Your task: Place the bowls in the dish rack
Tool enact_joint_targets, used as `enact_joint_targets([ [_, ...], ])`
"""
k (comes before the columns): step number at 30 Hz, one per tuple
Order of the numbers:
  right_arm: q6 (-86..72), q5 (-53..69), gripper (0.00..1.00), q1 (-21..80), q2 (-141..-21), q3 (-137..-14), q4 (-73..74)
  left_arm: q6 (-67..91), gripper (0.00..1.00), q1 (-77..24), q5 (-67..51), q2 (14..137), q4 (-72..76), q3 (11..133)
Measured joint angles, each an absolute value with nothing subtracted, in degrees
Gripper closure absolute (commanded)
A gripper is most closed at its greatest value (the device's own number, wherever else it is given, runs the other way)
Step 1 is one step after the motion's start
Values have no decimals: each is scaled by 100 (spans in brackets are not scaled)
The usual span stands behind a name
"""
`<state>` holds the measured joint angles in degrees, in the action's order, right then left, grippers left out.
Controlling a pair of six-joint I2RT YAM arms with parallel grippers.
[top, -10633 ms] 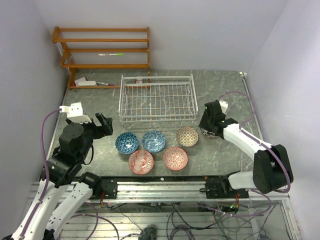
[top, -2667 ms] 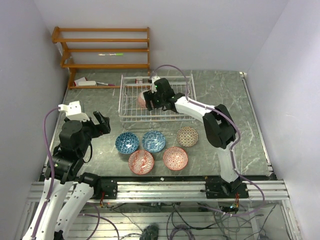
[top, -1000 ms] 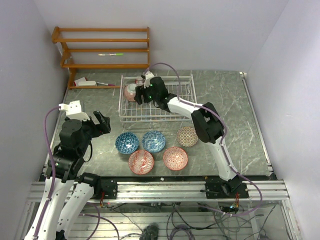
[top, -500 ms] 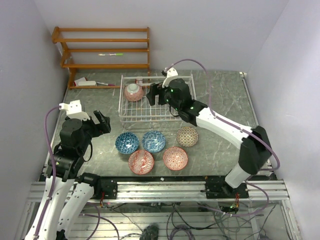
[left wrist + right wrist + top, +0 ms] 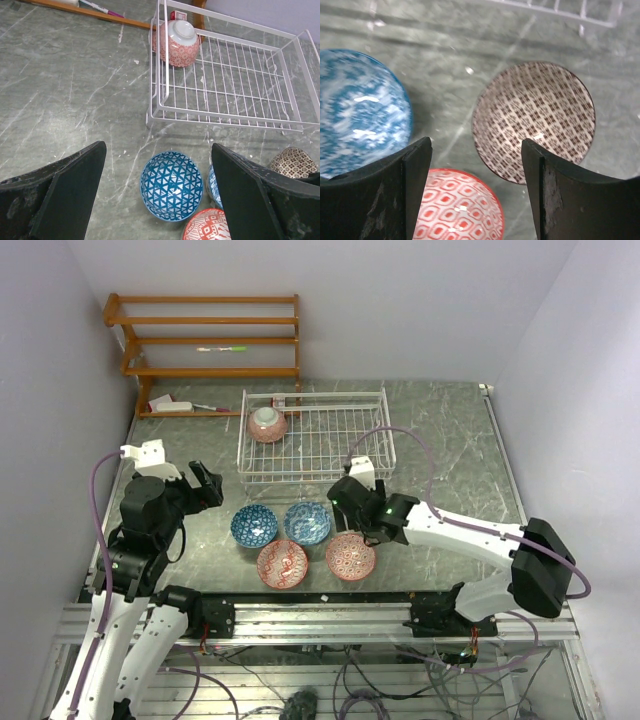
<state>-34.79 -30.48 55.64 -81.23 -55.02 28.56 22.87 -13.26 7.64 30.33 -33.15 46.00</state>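
Jaws of the right gripper [image 5: 475,162] were spread wide and empty, with the tan bowl [image 5: 535,120] between them, nearer the right finger. The left gripper [image 5: 157,150] gaped too, holding nothing; a blue bowl [image 5: 171,186] lay just ahead. The dish rack [image 5: 235,85] was beyond, an overturned bowl [image 5: 176,42] in its far-left corner.

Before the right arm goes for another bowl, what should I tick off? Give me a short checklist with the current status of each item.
1. The right gripper open and empty: ok.
2. The tan bowl upright, one side of its rim between the fingers: ok.
3. Height of the right gripper above the tan bowl: cannot tell.
4. Free room in the rack: ok; it holds only the racked bowl, upside down in the far left corner.
5. The left gripper open and away from the tan bowl: ok.
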Motion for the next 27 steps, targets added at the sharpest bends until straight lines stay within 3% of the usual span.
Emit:
enact_joint_targets([
  [7,-3970,-3573,40,5638,-8125,-5135,3208,2287,2,-1321,738,3037,-3299,4600],
  [17,-3826,-3645,48,5629,-8608,-5131,2753,2287,2,-1319,738,3026,-3284,4600],
  [27,-3642,-3481,93,5332,-8936,-4998,2228,2287,2,-1319,738,2976,-3284,4600],
])
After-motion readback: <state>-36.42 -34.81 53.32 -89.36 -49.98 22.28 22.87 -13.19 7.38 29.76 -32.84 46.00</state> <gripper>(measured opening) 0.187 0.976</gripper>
